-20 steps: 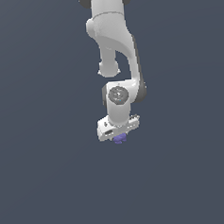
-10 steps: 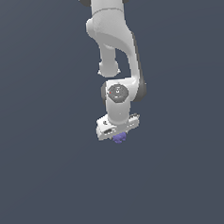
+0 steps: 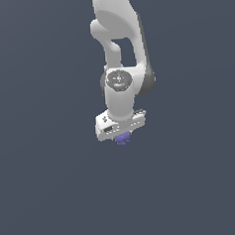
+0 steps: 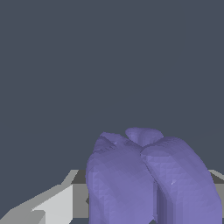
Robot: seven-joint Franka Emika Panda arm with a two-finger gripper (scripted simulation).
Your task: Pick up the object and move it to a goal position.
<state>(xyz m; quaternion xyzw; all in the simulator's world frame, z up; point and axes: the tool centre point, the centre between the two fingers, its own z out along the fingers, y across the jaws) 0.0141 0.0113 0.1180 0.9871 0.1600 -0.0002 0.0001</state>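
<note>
The exterior view stands well back from the arm (image 3: pixel 119 54) and faces it, taking in the gripper (image 3: pixel 121 131) against plain dark ground. The wrist view looks out from the gripper, very near. Both views share the purple object (image 3: pixel 123 138) (image 4: pixel 148 179), which fills the wrist view's foreground

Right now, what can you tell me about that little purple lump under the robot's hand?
The purple lump is a small matte violet blob with rounded, faceted lobes meeting at a dimple, as the wrist view shows. It sits tucked under the white claw, narrower than it and apparently gripped. Nothing else visibly touches it; only plain grey lies behind.
</note>
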